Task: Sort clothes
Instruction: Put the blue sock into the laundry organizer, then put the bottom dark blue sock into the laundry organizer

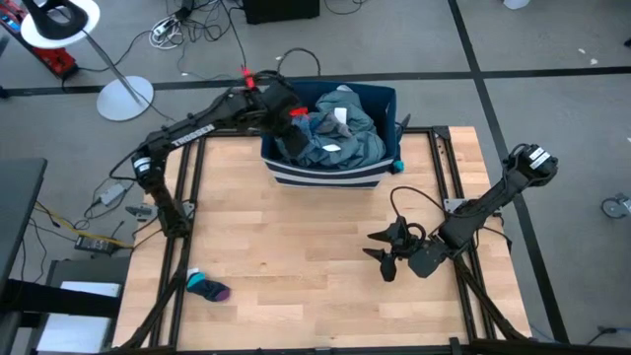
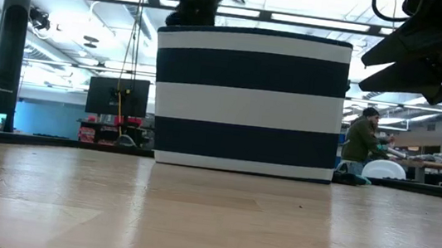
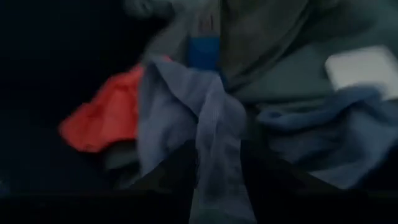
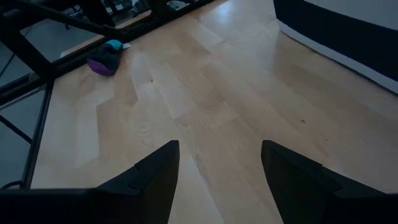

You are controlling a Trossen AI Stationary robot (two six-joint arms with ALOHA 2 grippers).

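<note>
Where the striped bin stands at the far edge of the desk, the left pincer hangs over its left end, above the heaped clothes. In the left wrist view a grey-blue garment drapes right in front of the camera beside a red piece; whether the fingers touch it or how wide they stand, cannot tell — too dark there. Right pincer is low over the desk's right side, fingers spread wide, nothing between them. One small teal and purple piece lies apart near the desk's front left corner.
</note>
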